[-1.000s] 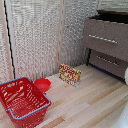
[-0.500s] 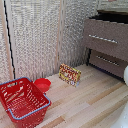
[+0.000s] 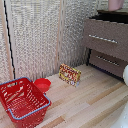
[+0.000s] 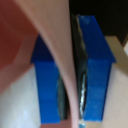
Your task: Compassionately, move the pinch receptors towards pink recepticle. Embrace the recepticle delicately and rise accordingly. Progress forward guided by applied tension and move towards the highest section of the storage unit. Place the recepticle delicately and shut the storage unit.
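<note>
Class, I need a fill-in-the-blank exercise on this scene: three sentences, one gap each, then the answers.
1. The blue fingers pinch the wall of a ____ mug.
2. On the wooden surface, the red bowl lies next to a red wire ____.
3. The drawers of the dresser carry long ____ bar handles.

Missing words: pink; basket; silver.
</note>
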Robot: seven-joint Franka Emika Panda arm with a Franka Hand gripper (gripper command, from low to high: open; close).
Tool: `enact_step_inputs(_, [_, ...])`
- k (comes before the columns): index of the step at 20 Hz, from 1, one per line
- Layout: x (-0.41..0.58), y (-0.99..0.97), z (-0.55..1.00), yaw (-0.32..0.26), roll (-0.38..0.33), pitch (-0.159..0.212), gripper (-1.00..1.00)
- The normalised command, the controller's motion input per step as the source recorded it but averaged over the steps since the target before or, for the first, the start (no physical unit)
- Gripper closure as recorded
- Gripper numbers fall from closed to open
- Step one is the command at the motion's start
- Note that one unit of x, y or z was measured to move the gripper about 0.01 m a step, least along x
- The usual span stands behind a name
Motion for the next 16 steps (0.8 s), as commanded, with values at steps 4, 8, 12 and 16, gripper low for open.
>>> enact_step_inputs(4, [-0.001, -0.18, -0.17, 0.032, -0.06, 0.005, 1.0])
enact_step_inputs(8, [-0.078, 0.06, -0.14, 0.04, -0.001, 0.017, 1.0])
enact_step_inputs(12, [-0.098, 0.02, -0.05, 0.016, -0.001, 0.001, -1.0])
enact_step_inputs(16, [-0.003, 0.19, 0.08, 0.074, -0.092, 0.0, -1.0])
